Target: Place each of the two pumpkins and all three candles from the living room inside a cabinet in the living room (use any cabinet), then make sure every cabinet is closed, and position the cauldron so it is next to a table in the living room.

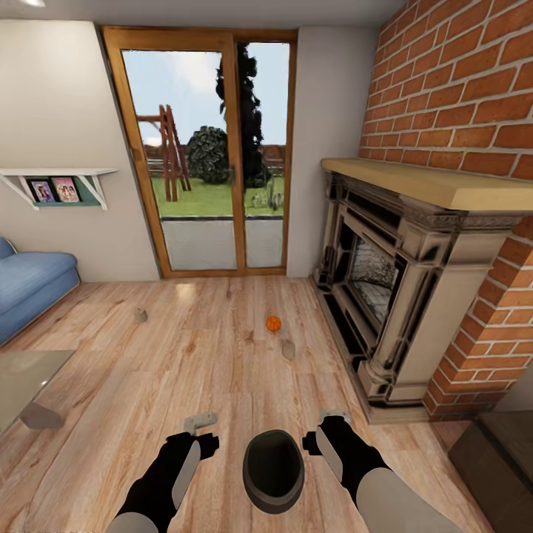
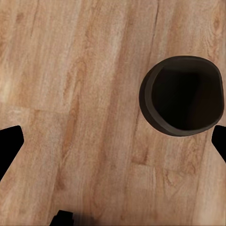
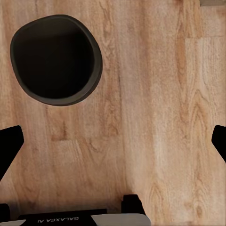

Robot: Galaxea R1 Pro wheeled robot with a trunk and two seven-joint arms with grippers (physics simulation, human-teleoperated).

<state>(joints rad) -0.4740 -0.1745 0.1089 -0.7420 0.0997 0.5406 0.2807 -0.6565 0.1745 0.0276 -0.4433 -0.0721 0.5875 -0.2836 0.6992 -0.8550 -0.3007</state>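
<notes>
One orange pumpkin [image 1: 273,323] lies on the wood floor ahead, in front of the fireplace. A beige candle [image 1: 287,348] stands just nearer than it, and a second candle [image 1: 141,315] stands further left. The dark round cauldron [image 1: 273,470] sits on the floor between my two arms, its hollow showing in the left wrist view [image 2: 183,94] and the right wrist view [image 3: 54,59]. My left gripper [image 1: 200,422] [image 2: 113,143] and right gripper [image 1: 334,416] [image 3: 113,143] hang open above the floor on either side of it, holding nothing. A corner of the dark-brown cabinet [image 1: 496,459] shows at the lower right.
A stone fireplace [image 1: 385,289] in a brick wall runs along the right. A glass table [image 1: 29,374] and a blue sofa [image 1: 29,285] stand at the left. Glass patio doors [image 1: 211,148] close the far wall. Open floor lies ahead.
</notes>
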